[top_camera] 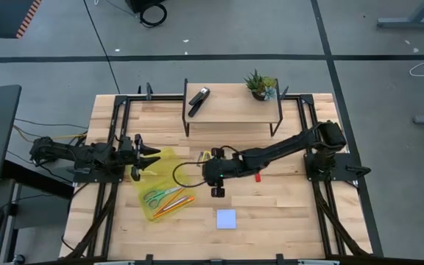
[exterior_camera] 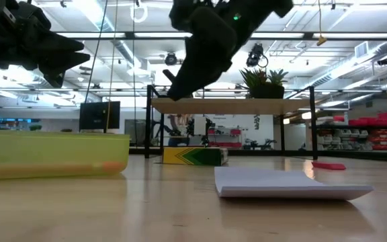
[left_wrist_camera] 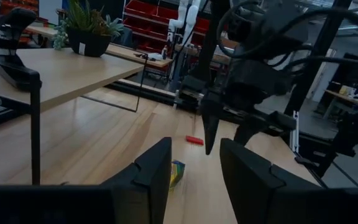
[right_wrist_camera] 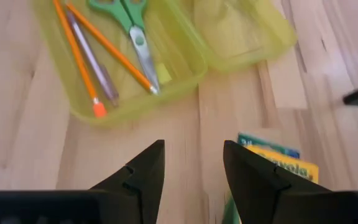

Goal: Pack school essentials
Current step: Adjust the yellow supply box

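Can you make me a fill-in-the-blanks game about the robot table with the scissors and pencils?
1. The scissors in the yellow-green case have ____ handles.
2. The potted plant stands on the small raised ____.
3. The right gripper hangs with its fingers ____ above the crayon box.
4. The note pad lying alone on the table is pale ____.

Missing words: green, shelf, open, blue

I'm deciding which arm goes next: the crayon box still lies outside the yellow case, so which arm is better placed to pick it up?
Right. The right gripper hangs open just above the crayon box; the left gripper waits beyond the yellow case.
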### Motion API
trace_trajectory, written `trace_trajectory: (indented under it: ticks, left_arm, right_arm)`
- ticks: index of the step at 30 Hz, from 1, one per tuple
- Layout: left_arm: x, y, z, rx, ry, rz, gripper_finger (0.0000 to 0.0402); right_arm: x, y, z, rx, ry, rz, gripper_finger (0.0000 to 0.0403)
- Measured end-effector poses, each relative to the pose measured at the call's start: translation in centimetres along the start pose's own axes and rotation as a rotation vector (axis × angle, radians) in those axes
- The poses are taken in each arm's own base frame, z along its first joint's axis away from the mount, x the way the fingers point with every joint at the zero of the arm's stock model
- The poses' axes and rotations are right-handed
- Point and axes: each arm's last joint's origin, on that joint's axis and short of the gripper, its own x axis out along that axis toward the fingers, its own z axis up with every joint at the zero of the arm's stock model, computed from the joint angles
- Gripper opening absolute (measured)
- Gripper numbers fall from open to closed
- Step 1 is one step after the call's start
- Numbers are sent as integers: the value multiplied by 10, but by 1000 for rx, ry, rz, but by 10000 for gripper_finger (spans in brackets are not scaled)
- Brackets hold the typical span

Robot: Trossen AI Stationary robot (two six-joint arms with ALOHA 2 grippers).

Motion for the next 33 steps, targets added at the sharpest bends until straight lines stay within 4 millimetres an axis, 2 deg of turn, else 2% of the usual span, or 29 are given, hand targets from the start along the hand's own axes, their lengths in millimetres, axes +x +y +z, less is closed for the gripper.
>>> trace_trajectory:
  ticks: [3,7,12,16,20,23,26,33]
  left_arm:
    - [0,0,0,0,0,0,150]
    - [0,0,0,-2,-4,-1,153]
    - [0,0,0,0,-2,-1,148]
    - [1,0,-1,4,13,3,148]
    - [2,0,-3,10,27,6,152]
    - [2,0,-3,10,26,7,153]
    - [3,0,-2,9,25,6,149]
    - [3,0,-4,13,38,9,147]
  right_arm:
    - [-1,7,-1,0,-12,-24,170]
    - [5,10,4,87,-76,-10,170]
    - [27,14,10,146,-164,3,170]
    - [55,26,20,87,-138,34,171]
    - [68,36,45,-33,-114,35,171]
    - [72,30,61,-113,-100,20,171]
    - [77,17,70,-186,-80,0,171]
    - [95,-23,64,-213,-86,39,171]
